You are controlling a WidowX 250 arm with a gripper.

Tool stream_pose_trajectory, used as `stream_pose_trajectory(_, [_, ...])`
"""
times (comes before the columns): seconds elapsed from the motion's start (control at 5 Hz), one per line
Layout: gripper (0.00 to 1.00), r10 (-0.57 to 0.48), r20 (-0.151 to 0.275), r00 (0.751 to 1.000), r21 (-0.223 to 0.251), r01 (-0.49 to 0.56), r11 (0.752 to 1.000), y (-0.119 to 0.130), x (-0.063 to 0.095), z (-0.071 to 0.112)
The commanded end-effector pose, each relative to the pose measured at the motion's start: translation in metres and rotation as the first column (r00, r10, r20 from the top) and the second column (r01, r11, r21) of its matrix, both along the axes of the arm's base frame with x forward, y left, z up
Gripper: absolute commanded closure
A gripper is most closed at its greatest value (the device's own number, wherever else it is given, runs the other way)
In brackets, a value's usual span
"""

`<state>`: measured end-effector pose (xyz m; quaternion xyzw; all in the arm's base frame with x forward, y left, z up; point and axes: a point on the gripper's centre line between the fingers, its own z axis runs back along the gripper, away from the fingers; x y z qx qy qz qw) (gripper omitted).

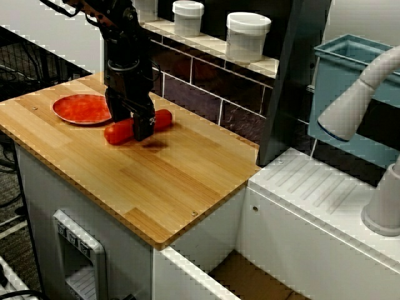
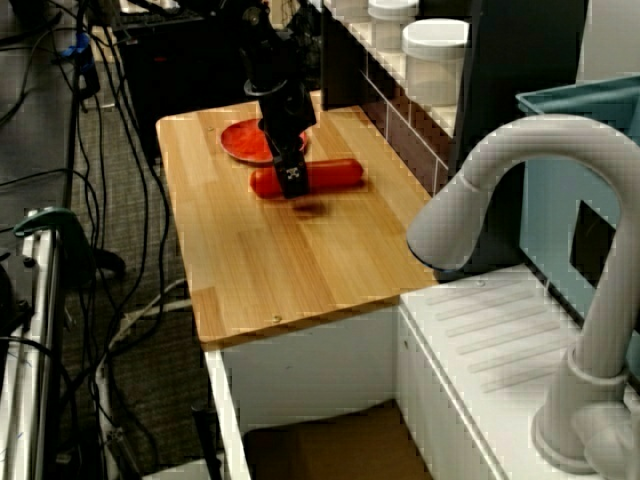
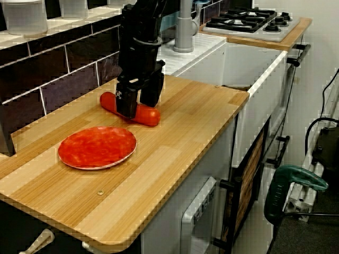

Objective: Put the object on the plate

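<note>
Bamboo-striped wood makes up the worktop (image 1: 156, 181), smooth, with rounded corners. On it lies the sausage-shaped object (image 1: 119, 132), glossy red-orange with rounded ends, resting flat just right of the plate (image 1: 78, 109) and not on it. The black claw (image 1: 128, 125) stands upright over the object's middle, its fingers (image 3: 127, 103) down on either side and clamped on it. The plate is shallow, round and mottled red with a paler rim. Farther back, dark glazed tiles (image 1: 206, 78) carry white lidded jars (image 1: 247, 36) on a ledge. No writing can be read anywhere.
</note>
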<state>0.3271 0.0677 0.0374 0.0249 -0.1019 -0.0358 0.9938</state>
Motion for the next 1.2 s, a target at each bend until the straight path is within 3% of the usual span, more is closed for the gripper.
stream_pose_trajectory(0.0, [0.00, -0.026, 0.035, 0.999, 0.000, 0.026, 1.000, 0.003, 0.012, 0.007])
stream_pose_trajectory(0.2, [1.00, -0.045, 0.042, 0.998, 0.014, 0.045, 0.999, 0.003, 0.009, 0.006])
stream_pose_trajectory(0.4, [1.00, -0.052, 0.030, 0.998, 0.008, 0.052, 0.999, 0.004, 0.007, 0.004])
stream_pose_trajectory(0.6, [1.00, -0.064, 0.015, 0.998, -0.021, 0.064, 0.998, 0.007, 0.007, 0.016])
stream_pose_trajectory(1.0, [1.00, -0.055, 0.089, 0.994, -0.087, 0.063, 0.994, 0.026, -0.005, 0.066])
